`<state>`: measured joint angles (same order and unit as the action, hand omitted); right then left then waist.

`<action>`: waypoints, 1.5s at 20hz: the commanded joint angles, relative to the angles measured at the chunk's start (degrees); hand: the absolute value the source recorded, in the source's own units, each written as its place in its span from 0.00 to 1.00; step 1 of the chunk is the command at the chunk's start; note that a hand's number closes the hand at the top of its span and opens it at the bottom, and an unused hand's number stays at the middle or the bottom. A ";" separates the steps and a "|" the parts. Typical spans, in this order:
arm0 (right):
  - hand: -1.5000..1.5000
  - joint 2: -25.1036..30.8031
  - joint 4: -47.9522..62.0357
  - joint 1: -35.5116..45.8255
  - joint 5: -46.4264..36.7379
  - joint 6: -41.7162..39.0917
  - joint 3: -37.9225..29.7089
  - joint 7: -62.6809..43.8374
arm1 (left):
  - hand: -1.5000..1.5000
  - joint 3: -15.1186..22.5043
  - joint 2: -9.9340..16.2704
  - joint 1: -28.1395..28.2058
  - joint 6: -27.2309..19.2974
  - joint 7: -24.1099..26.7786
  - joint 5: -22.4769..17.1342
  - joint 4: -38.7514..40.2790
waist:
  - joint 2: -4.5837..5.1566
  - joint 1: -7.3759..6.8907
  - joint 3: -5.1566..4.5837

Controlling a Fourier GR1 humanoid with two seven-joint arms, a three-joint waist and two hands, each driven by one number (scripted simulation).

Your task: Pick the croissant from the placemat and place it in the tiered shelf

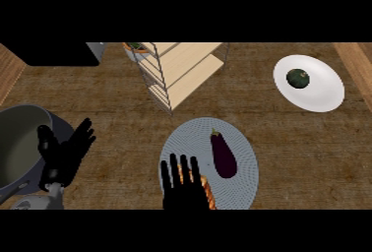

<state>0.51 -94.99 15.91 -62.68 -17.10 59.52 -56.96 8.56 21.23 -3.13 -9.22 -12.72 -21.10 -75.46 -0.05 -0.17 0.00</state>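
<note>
Wooden counter (291, 142): the croissant (208, 193) is located on the placemat (243, 147), partly covered by the right hand (183, 189), fingers extended, not grasping. Left hand (64, 152) rests released. Transfer to the tiered shelf (178, 69) is pending.

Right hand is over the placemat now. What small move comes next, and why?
Probably lower the right hand and curl its fingers round the croissant. The hand is open, the croissant peeks out along its right side on the placemat, and the eggplant lies further right, apart. The shelf comes afterwards.
</note>
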 commanded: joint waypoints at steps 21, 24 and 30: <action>0.00 -0.49 15.34 1.03 -6.02 13.23 -2.54 4.07 | 0.50 -6.74 -4.86 -2.41 5.77 -0.26 5.52 4.24 | 0.09 0.03 -0.01; 0.00 -0.50 18.61 3.88 -4.62 14.26 -6.46 8.05 | 0.50 -6.12 -3.03 4.91 6.62 -2.62 5.87 -5.79 | 0.03 -0.40 0.02; 0.00 -0.51 21.23 2.23 -4.37 16.00 -2.62 9.46 | 0.50 -8.09 -4.86 1.33 6.39 -0.38 7.78 0.18 | 0.06 -0.04 -0.01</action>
<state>-0.02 -74.42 19.48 -67.13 0.47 54.61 -48.22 2.02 15.92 -1.64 -4.46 -15.12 -13.79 -77.41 -0.42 -0.39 0.00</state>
